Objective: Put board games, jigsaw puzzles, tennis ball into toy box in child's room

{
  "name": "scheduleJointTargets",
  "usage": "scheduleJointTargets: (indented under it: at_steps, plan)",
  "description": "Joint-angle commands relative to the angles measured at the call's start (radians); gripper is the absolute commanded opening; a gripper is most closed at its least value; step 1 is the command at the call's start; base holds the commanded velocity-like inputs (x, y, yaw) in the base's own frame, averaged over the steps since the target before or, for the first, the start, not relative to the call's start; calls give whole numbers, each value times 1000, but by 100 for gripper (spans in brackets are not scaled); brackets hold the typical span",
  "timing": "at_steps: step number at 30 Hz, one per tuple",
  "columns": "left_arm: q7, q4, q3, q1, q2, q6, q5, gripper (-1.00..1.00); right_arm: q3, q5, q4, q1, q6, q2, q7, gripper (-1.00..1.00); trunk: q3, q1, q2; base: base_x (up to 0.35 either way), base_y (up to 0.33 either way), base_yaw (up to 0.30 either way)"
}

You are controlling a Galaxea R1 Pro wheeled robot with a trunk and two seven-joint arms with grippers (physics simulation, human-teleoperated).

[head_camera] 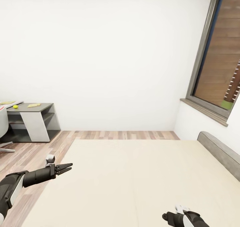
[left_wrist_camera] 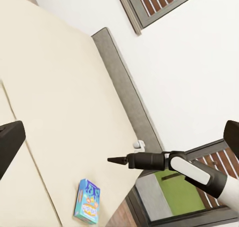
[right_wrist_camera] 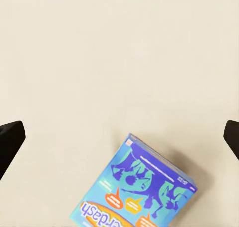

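**A:** Nearest the head camera, both arms hang over the bed (head_camera: 133, 180). Start at the left?

**B:** Left gripper (head_camera: 67, 168) hovers over the mattress's left edge, its fingers spread open and holding nothing. Its own camera shows two dark fingertips far apart at the frame edges, so it is open.

**A:** And the right?

**B:** Right gripper (left_wrist_camera: 116, 160) shows in the left wrist view with its fingers tapered to a tip, yet its own camera has the fingertips at opposite edges. It too is open. Nothing is in it.

**A:** Where are the toys?

**B:** One blue board game (right_wrist_camera: 138, 189) lies flat on the mattress, below the right gripper and apart from it. Far left, the table (head_camera: 41, 106) carries the tennis ball (head_camera: 15, 106) and a yellowish slab, likely a jigsaw puzzle (head_camera: 34, 105).

**A:** Risks?

**B:** That box lies askew to the fingers. Descending without turning the wrist could catch a corner and skid it across the soft mattress. Flat as it lies, the fingers may press in and never get under an edge.
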Motion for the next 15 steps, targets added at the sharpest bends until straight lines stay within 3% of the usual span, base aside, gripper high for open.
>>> scheduleJointTargets:
  at_steps: [1, 15]
  plan:
    - [-3, 0, 0, -1, 0, 11, 1, 100, 4, 0, -1, -1, 4, -1, 1, 100, -3, 0, -1, 0, 0, 0]
    - [-4, 0, 0, -1, 0, 10, 1, 100, 17, 2, 23, -3, -27, 1, -1, 100, -26, 0, -1, 0, 0, 0]
